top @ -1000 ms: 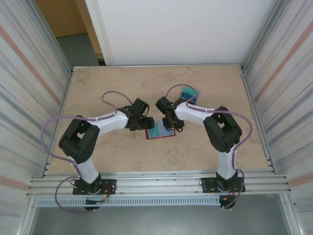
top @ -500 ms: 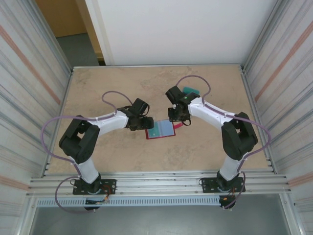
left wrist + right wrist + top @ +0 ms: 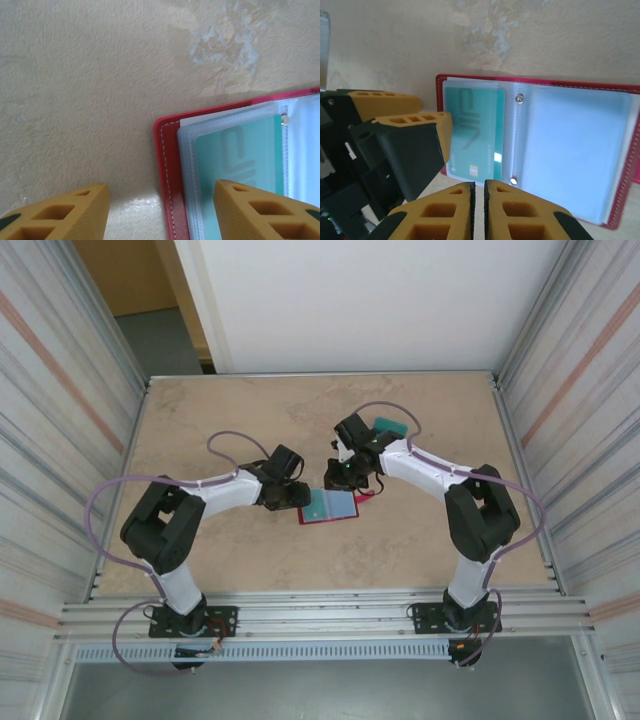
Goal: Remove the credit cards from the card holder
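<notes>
Tabletop [image 3: 200, 410] is beige, marbled stone-look, and the small red folding card holder [image 3: 335, 512] lies open flat near its middle, clear pockets facing up. Left gripper [image 3: 162, 205] has its yellow jaws spread wide, straddling the holder's left edge without pinching anything. Right gripper [image 3: 479, 197] hovers just over the holder, jaws pretty much closed on nothing. One teal plastic credit card [image 3: 472, 132] sits in the left pocket, and more teal cards [image 3: 388, 426] lie on the table a little beyond the holder.
</notes>
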Controlling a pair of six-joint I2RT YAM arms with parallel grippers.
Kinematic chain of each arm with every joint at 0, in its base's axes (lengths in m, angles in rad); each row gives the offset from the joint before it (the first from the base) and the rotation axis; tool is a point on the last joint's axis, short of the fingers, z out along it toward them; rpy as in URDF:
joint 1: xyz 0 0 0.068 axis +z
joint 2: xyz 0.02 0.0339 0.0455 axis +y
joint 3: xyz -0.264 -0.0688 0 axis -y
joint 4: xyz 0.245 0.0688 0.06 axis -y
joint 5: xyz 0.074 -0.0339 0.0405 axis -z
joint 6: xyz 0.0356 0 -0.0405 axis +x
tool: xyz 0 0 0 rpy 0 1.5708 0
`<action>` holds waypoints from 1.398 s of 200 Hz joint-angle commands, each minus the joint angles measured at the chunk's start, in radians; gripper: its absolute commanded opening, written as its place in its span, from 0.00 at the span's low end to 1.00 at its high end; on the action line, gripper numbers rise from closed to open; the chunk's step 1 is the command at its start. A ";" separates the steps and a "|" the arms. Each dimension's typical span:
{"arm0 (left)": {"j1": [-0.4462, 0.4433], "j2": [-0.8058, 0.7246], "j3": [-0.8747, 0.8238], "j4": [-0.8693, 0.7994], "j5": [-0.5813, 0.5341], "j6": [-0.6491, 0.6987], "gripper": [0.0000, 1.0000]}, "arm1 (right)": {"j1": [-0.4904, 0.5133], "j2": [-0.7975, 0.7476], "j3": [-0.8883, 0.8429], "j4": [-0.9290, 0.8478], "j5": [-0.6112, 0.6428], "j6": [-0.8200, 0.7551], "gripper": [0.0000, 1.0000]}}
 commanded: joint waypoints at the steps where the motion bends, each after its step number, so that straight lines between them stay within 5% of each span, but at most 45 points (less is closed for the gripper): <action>1: 0.011 -0.008 -0.010 0.013 0.016 -0.009 0.55 | -0.014 0.047 -0.025 0.029 -0.065 0.024 0.13; 53: 0.011 0.001 -0.010 -0.006 0.015 -0.010 0.49 | -0.031 0.106 -0.061 0.100 -0.140 0.035 0.21; 196: 0.011 -0.104 -0.028 -0.057 -0.006 -0.004 0.47 | -0.015 0.169 -0.059 0.127 -0.169 0.024 0.23; 279: 0.007 -0.033 -0.025 -0.045 0.016 0.000 0.46 | -0.002 0.194 -0.040 0.129 -0.169 0.023 0.24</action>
